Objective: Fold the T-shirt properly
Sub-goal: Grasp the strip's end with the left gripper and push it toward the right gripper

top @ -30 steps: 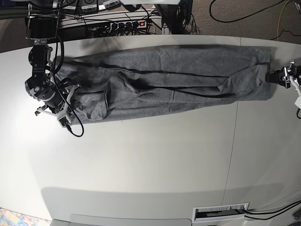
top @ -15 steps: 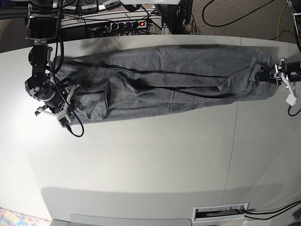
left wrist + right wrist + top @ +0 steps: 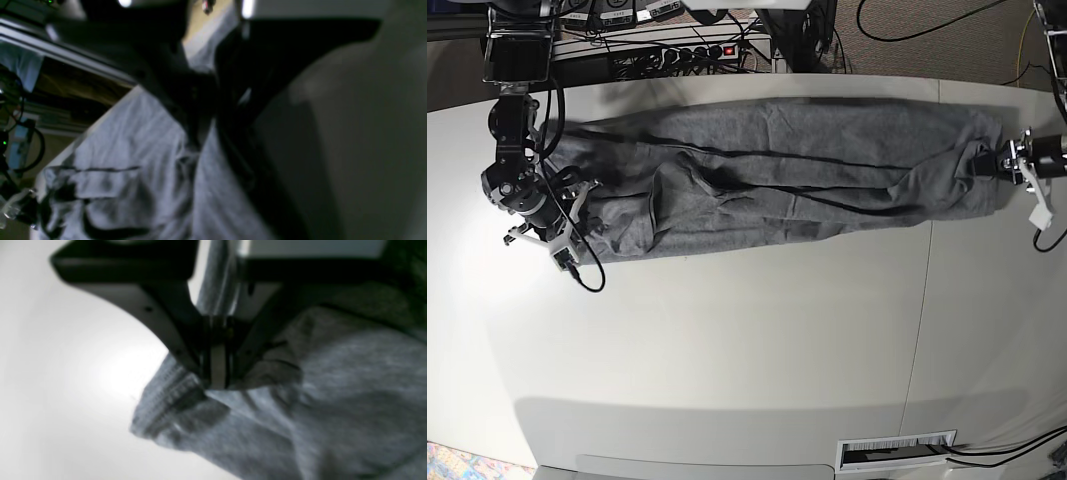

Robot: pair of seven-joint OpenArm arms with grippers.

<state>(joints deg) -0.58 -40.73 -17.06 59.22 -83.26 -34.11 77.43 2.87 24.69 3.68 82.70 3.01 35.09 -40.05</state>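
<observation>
The grey T-shirt (image 3: pixel 777 170) lies stretched out and creased across the far part of the white table (image 3: pixel 747 340). My left gripper (image 3: pixel 983 162) is at the shirt's right end in the base view, where the cloth bunches between its fingers. In the left wrist view the dark fingers (image 3: pixel 230 100) close together on a fold of the T-shirt (image 3: pixel 133 160). My right gripper (image 3: pixel 577 200) sits at the shirt's left end. In the right wrist view it (image 3: pixel 217 380) is shut, pinching a hemmed edge of the T-shirt (image 3: pixel 333 400).
A power strip (image 3: pixel 692 52) and cables lie beyond the table's far edge. A seam (image 3: pixel 922 300) crosses the tabletop on the right. A slotted vent (image 3: pixel 897 452) sits at the near edge. A white camera mount is fixed to the left arm.
My left gripper has moved in over the shirt's right edge and closed on the cloth, which now bunches there. The right arm and its grip have not changed.
</observation>
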